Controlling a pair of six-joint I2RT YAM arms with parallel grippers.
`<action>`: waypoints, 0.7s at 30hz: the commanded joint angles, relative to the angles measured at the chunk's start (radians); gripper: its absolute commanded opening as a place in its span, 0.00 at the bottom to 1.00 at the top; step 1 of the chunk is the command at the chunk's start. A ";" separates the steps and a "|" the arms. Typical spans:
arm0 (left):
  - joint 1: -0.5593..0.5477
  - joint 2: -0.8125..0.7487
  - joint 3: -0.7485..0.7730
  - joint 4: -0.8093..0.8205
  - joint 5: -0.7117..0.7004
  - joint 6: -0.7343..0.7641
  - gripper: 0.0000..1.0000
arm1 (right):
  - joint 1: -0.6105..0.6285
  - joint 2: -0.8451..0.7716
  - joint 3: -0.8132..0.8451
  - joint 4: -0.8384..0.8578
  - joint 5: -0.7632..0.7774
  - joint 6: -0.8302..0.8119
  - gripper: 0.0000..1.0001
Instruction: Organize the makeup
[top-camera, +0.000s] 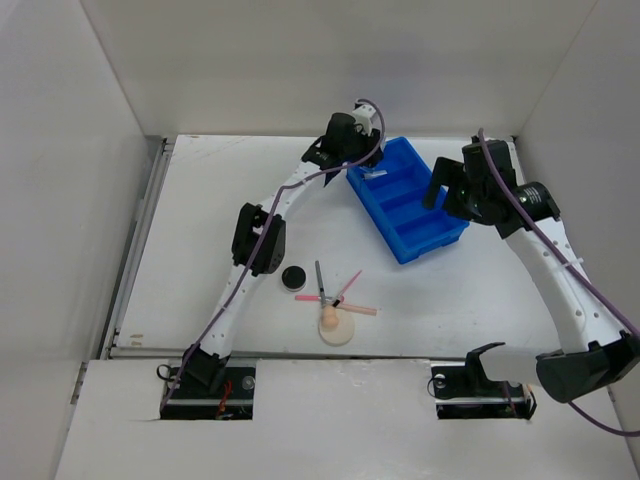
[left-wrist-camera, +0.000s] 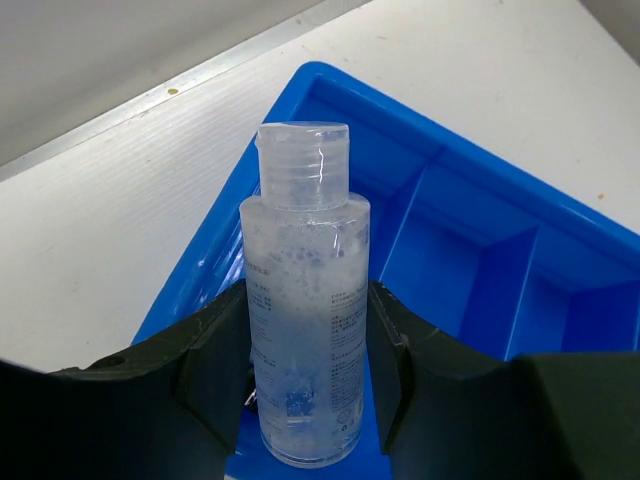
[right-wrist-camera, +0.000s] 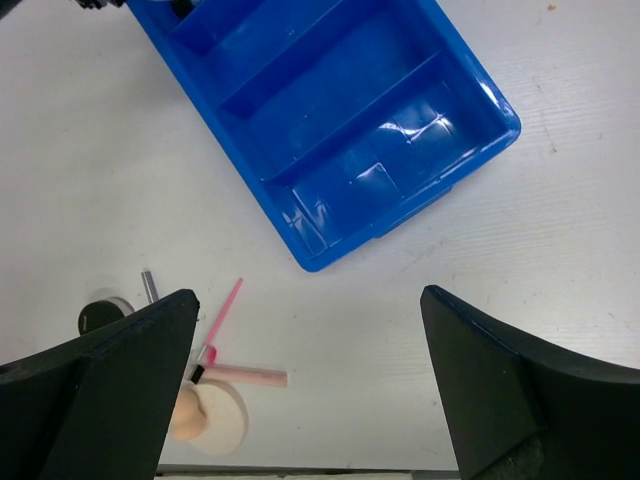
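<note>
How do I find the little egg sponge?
Start at the blue tray, then look toward the arms' bases, on the white table. The sponge lies against the round beige puff. It alone is peach and egg-shaped; its neighbours are thin sticks and a black compact.

In the top view, the tray is being shown right of centre, lying diagonally. The tube is being held by the left gripper over its upper-left end. At lower centre, the compact is being flanked on its right by the pencil and the crossed sticks. Just below them, the sponge is being touched by the puff.
</note>
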 joint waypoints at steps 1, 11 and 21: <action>0.008 -0.035 0.069 0.141 0.038 -0.057 0.14 | -0.007 -0.031 -0.008 -0.015 0.026 0.012 0.99; 0.008 -0.124 0.044 0.141 0.038 -0.058 1.00 | -0.007 -0.041 0.001 -0.015 0.014 0.012 0.99; -0.041 -0.622 -0.481 -0.029 -0.132 -0.028 0.89 | -0.007 -0.121 -0.042 0.025 0.034 0.012 0.99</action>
